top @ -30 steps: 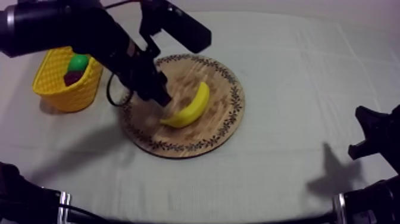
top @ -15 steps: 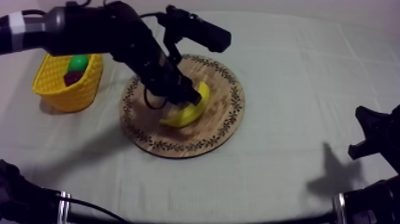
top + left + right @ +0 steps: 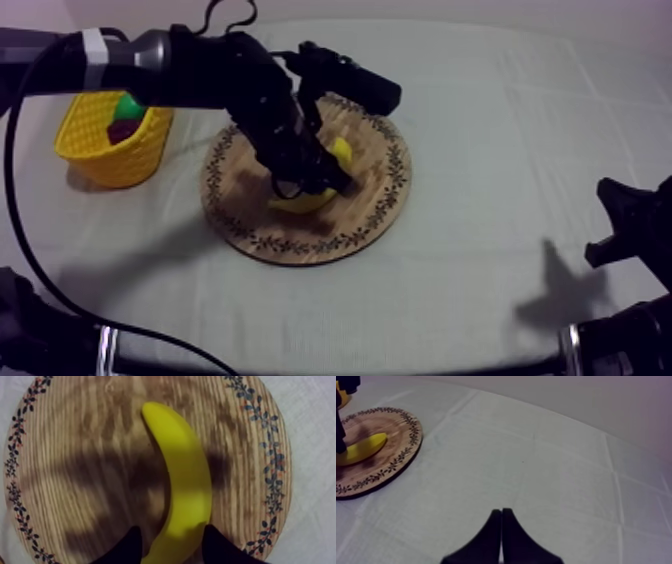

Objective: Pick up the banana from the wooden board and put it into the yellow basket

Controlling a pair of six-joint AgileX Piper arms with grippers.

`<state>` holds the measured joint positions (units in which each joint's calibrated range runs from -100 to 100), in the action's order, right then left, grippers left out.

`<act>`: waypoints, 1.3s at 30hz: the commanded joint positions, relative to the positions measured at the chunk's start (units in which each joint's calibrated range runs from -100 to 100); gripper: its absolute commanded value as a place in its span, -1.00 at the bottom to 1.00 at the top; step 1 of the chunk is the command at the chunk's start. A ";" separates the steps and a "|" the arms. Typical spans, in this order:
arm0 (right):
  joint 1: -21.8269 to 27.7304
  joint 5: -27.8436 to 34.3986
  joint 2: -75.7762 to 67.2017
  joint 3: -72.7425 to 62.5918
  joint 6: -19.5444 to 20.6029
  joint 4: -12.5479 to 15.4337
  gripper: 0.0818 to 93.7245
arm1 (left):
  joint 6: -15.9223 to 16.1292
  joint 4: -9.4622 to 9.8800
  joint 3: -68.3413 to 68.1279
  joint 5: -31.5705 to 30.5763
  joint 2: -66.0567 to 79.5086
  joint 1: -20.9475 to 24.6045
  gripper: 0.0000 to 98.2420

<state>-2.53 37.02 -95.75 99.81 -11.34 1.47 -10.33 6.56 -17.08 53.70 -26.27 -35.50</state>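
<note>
The yellow banana (image 3: 339,157) lies on the round wooden board (image 3: 372,205), left of the table's middle. My left arm reaches in from the upper left, and my left gripper (image 3: 318,182) is down on the banana's middle. In the left wrist view its black fingers (image 3: 129,548) stand open on both sides of the banana (image 3: 182,476), which rests on the board (image 3: 75,476). The yellow basket (image 3: 105,150) stands left of the board. My right gripper (image 3: 620,228) sits low at the right, its fingertips (image 3: 501,512) together as a narrow wedge. The board (image 3: 396,458) and banana (image 3: 361,450) lie far off beside it.
The basket holds a green fruit (image 3: 130,106) and a dark red one (image 3: 122,129). Bare grey-white cloth (image 3: 500,150) stretches from the board to the right edge and along the front.
My left arm has swung right and down across the board. Its gripper went from the banana's left side onto the banana. The banana, board and right arm stayed put.
</note>
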 commanded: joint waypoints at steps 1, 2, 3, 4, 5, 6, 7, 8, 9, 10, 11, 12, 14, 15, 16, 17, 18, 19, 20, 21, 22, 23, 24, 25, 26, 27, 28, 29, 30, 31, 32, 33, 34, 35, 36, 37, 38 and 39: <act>0.01 0.00 0.00 -0.03 -0.02 -0.03 -0.99 | 0.22 -0.34 0.45 0.09 -0.26 -0.02 -0.03; 0.01 0.00 0.00 -0.03 -0.02 -0.03 -0.99 | 0.36 -0.56 0.72 0.12 -0.38 -0.04 -0.02; 0.01 0.00 0.00 -0.03 -0.02 -0.03 -0.99 | 0.46 -0.78 1.04 0.16 -0.49 -0.05 -0.02; 0.01 0.00 0.00 -0.03 -0.02 -0.03 -0.99 | 0.57 -1.01 1.33 0.18 -0.59 -0.06 -0.02; 0.01 0.00 0.00 -0.03 -0.02 -0.03 -0.99 | 0.67 -1.19 1.60 0.20 -0.69 -0.09 -0.02; 0.01 0.00 0.00 -0.03 -0.02 -0.03 -0.99 | 0.75 -1.33 1.89 0.24 -0.84 -0.13 -0.02; 0.01 0.00 0.00 -0.03 -0.02 -0.03 -0.99 | 0.80 -1.42 2.16 0.27 -0.99 -0.20 -0.02; 0.01 0.00 0.00 -0.03 -0.02 -0.03 -0.99 | 0.87 -1.49 2.45 0.34 -1.18 -0.27 -0.02; 0.01 0.00 0.00 -0.03 -0.02 -0.03 -0.99 | 0.93 -1.54 2.82 0.50 -1.41 -0.36 -0.02; 0.01 0.00 0.00 -0.03 -0.02 -0.03 -0.99 | 1.00 -1.56 3.28 0.79 -1.73 -0.43 -0.02; 0.01 0.00 0.00 -0.03 -0.02 -0.03 -0.99 | 1.08 -1.57 3.87 1.19 -2.11 -0.50 -0.02; 0.01 0.00 0.00 -0.03 -0.02 -0.03 -0.99 | 1.12 -1.56 4.55 1.64 -2.53 -0.55 -0.02; 0.01 0.00 0.00 -0.03 -0.02 -0.03 -0.99 | 1.26 -1.60 5.91 2.45 -3.49 -0.62 -0.04; 0.01 0.00 0.00 -0.03 -0.02 -0.03 -0.99 | 1.31 -1.61 6.51 2.76 -3.96 -0.65 -0.05; 0.01 0.00 0.00 -0.03 -0.02 -0.03 -0.99 | 1.38 -1.65 7.07 2.98 -4.42 -0.68 -0.06; 0.01 0.00 0.00 -0.03 -0.02 -0.03 -0.99 | 1.51 -1.71 7.60 3.25 -4.84 -0.69 -0.07; 0.01 0.00 0.00 -0.03 -0.02 -0.03 -0.99 | 1.63 -1.78 8.06 3.54 -5.22 -0.70 -0.07; 0.01 0.00 0.00 -0.03 -0.02 -0.03 -0.99 | 1.72 -1.83 8.56 3.89 -5.61 -0.71 -0.07; 0.01 0.00 0.00 -0.03 -0.02 -0.03 -0.99 | 1.79 -1.88 9.07 4.28 -5.98 -0.72 -0.07; 0.01 0.00 0.00 -0.03 -0.02 -0.03 -0.99 | 1.87 -1.91 9.60 4.70 -6.38 -0.74 -0.07; 0.01 0.00 0.00 -0.03 -0.02 -0.03 -0.99 | 1.95 -1.95 10.17 5.18 -6.78 -0.76 -0.07; 0.01 0.00 0.00 -0.03 -0.02 -0.03 -0.99 | 2.04 -2.00 10.77 5.70 -7.20 -0.77 -0.07; 0.01 0.00 0.00 -0.03 -0.02 -0.03 -0.99 | 2.16 -2.09 11.39 6.22 -7.61 -0.74 -0.07; 0.01 0.00 0.00 -0.03 -0.02 -0.03 -0.99 | 2.30 -2.20 11.99 6.76 -8.04 -0.69 -0.07; 0.01 0.00 0.00 -0.03 -0.02 -0.03 -0.99 | 2.45 -2.32 12.51 7.26 -8.43 -0.62 -0.08; 0.01 0.00 0.00 -0.03 -0.02 -0.03 -0.99 | 2.60 -2.42 13.01 7.73 -8.82 -0.54 -0.08; 0.01 0.00 0.00 -0.03 -0.02 -0.03 -0.99 | 2.76 -2.53 13.43 8.21 -9.19 -0.47 -0.08; 0.01 0.00 0.00 -0.03 -0.02 -0.03 -0.99 | 2.93 -2.62 13.79 8.64 -9.53 -0.37 -0.09; 0.01 0.00 0.00 -0.03 -0.02 -0.03 -0.99 | 3.09 -2.68 14.11 9.03 -9.84 -0.30 -0.09; 0.01 0.00 0.00 -0.03 -0.02 -0.03 -0.99 | 3.22 -2.72 14.40 9.43 -10.14 -0.24 -0.10; 0.01 0.00 0.00 -0.03 -0.02 -0.03 -0.99 | 3.32 -2.75 14.67 9.81 -10.42 -0.17 -0.10; 0.01 0.00 0.00 -0.03 -0.02 -0.03 -0.99 | 3.41 -2.77 14.89 10.15 -10.67 -0.07 -0.10; 0.01 0.00 0.00 -0.03 -0.02 -0.03 -0.99 | 3.51 -2.80 15.08 10.46 -10.90 0.03 -0.10; 0.01 0.00 0.00 -0.03 -0.02 -0.03 -0.99 | 3.64 -2.84 15.21 10.70 -11.09 0.13 -0.11; 0.01 0.00 0.00 -0.03 -0.02 -0.03 -0.99 | 3.84 -2.90 15.30 10.89 -11.24 0.24 -0.11; 0.01 0.00 0.00 -0.03 -0.02 -0.03 -0.99 | 4.06 -2.98 15.37 11.07 -11.38 0.34 -0.13; 0.01 0.00 0.00 -0.03 -0.02 -0.03 -0.99 | 4.29 -3.06 15.41 11.23 -11.52 0.43 -0.14; 0.01 0.00 0.00 -0.03 -0.02 -0.03 -0.99 | 4.54 -3.18 15.48 11.36 -11.65 0.52 -0.16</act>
<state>-2.53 37.02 -95.75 99.81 -11.34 1.47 -6.02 3.51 -1.68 64.99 -37.86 -35.02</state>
